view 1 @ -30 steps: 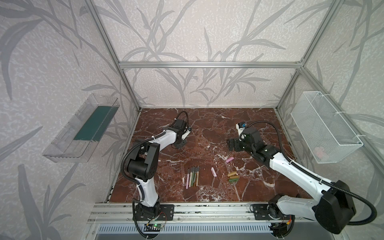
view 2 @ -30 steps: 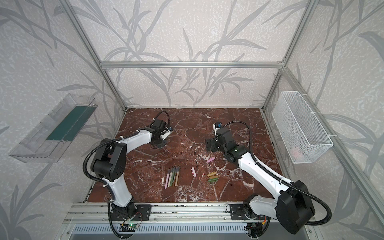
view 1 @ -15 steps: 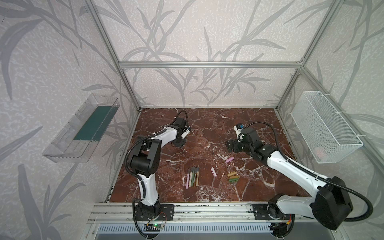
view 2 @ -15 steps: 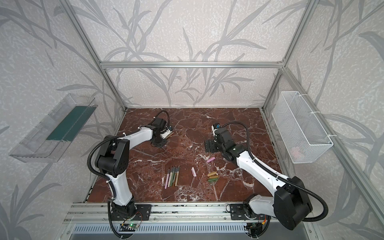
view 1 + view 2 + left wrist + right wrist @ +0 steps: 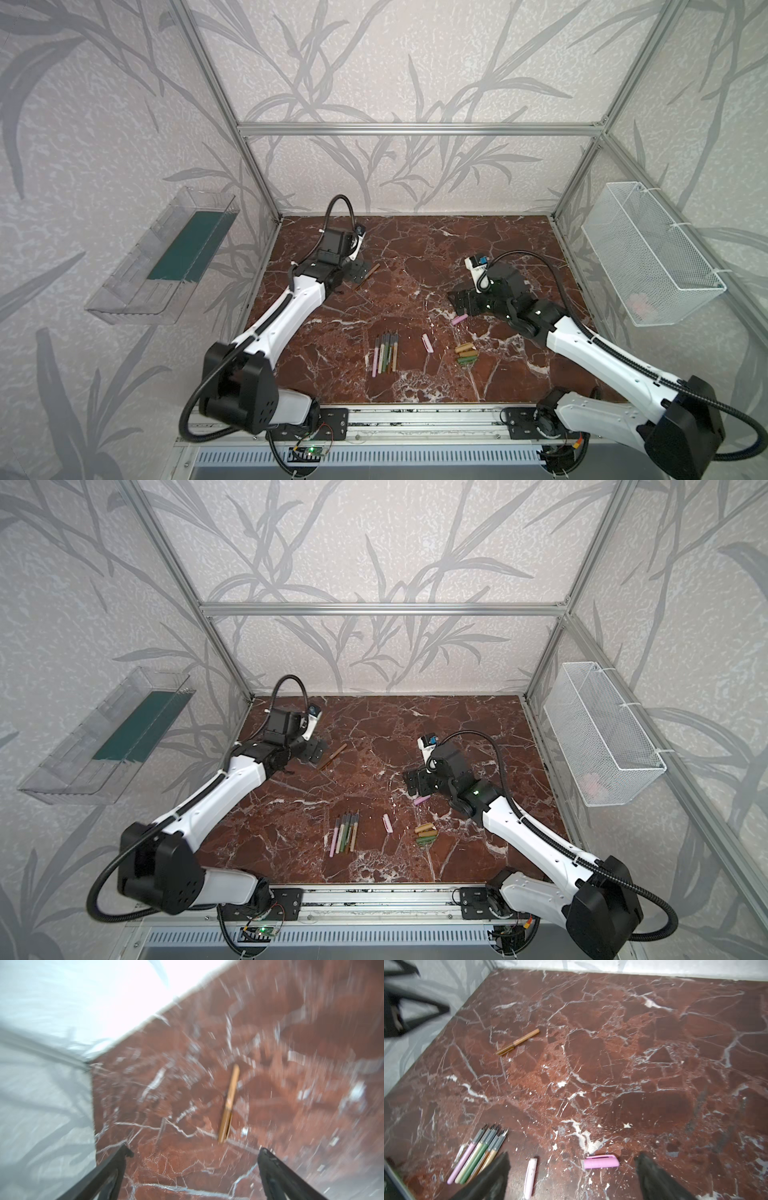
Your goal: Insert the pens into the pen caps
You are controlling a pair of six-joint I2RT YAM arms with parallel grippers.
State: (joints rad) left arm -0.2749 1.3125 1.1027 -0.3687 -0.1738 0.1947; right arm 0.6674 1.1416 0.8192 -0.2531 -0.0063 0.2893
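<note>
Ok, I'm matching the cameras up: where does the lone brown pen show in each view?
Top view: brown pen at the back left of the marble table, beside the left hand.
Top view: same spot.
Left wrist: just ahead of the open hand's fingertips, pen at.
Right wrist: far beyond the uncapped pens, at.
Shared landmark: the table's back left corner.

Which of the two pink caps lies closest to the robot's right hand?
The deeper pink, stubby plastic cap, lying right by the right hand; the paler pink cap lies farther off, nearer the row of pens.
</note>
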